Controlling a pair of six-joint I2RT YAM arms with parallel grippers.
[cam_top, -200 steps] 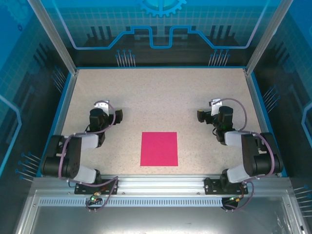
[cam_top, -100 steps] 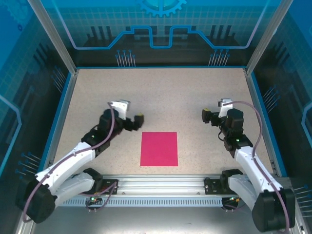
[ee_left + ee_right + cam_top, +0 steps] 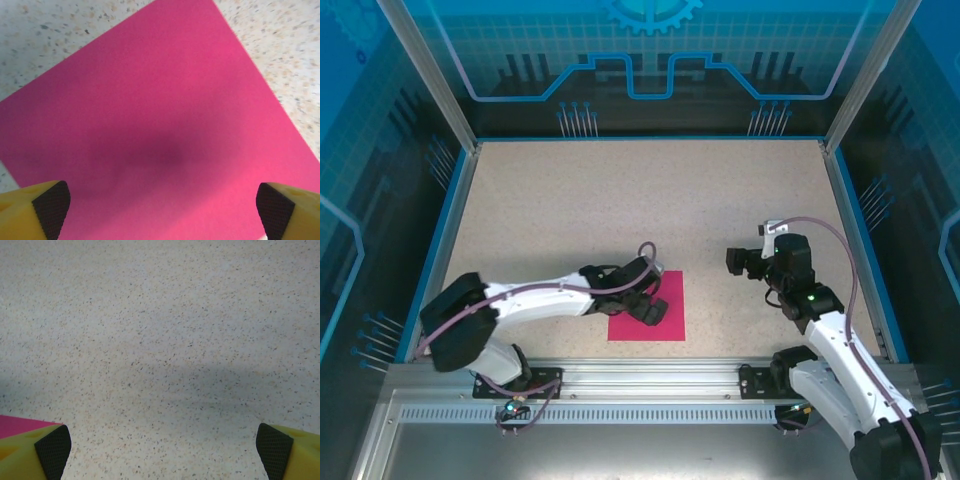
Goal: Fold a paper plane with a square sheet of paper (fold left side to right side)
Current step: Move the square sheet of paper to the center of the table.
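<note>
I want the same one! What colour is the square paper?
Plain magenta-pink. The square sheet of paper shows best in the left wrist view.

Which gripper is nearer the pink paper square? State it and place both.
Left. The left gripper hangs open over the square sheet of paper; the right gripper, open, stands off its right edge over bare table.

No text, label, brand or number can be read anywhere.
</note>
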